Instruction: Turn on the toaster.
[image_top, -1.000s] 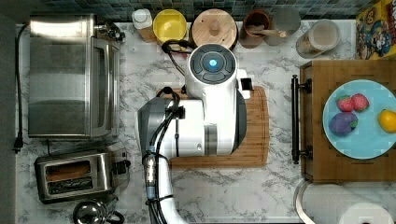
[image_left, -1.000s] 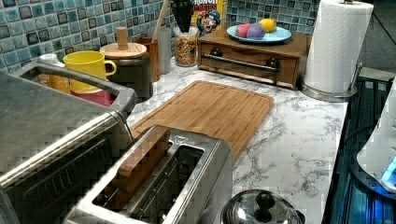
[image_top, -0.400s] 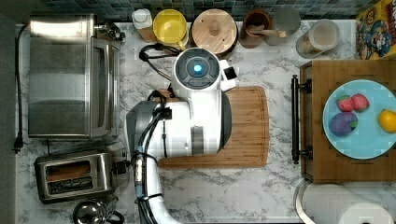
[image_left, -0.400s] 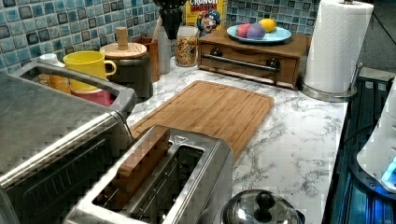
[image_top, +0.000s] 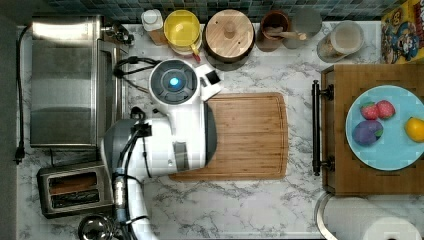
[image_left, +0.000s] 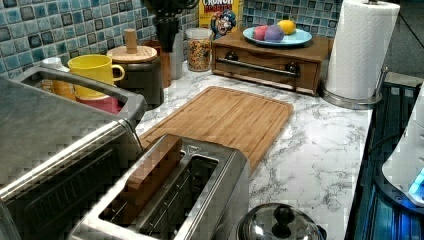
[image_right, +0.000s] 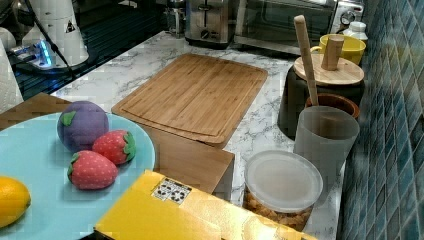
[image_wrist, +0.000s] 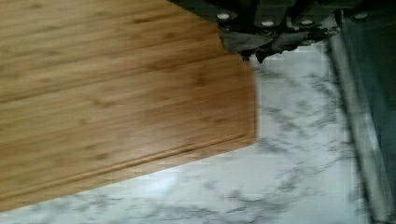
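The claw (image_wrist: 275, 42) hangs above a corner of the bamboo cutting board (image_wrist: 116, 93); its fingers are nearly closed. The boxy brushed-steel toaster (image_top: 75, 189) sits well apart on the marble tabletop (image_top: 240, 205).

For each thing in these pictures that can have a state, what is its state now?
toaster: upright, a brown slice standing in one slot, the other slot empty.
toaster oven: door shut.
kettle: lid on.
round dark canister: wooden lid on.
cereal jar: lid on.
blue plate: holds four toy fruits.
cutting board: flat, partly under the arm.
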